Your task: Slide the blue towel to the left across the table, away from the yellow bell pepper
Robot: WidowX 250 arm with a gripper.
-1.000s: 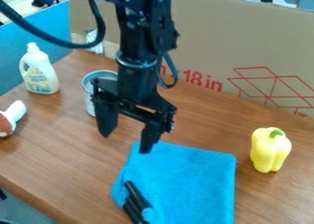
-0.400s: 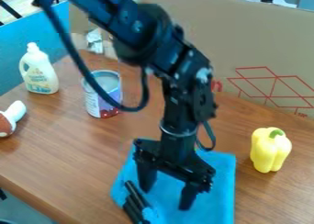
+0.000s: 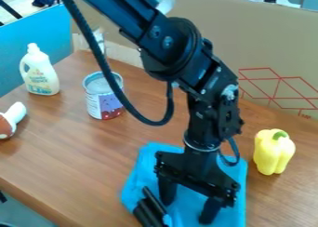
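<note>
**Open gripper over blue cloth**

Its 2 fingers stand wide apart, pointing down, with nothing visibly gripped; contact with the cloth is unclear. Black rods lie at the cloth's near left corner. On the worktop, a yellow pepper stands right of the cloth, an open can and white bottle farther back, left.

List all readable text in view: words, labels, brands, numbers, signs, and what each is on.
No text is readable.
Bottle: label print too small to read.
Can: label print too small and blurred.
Cardboard: red line drawing, plus a small red mark under it that is too small to read.
</note>
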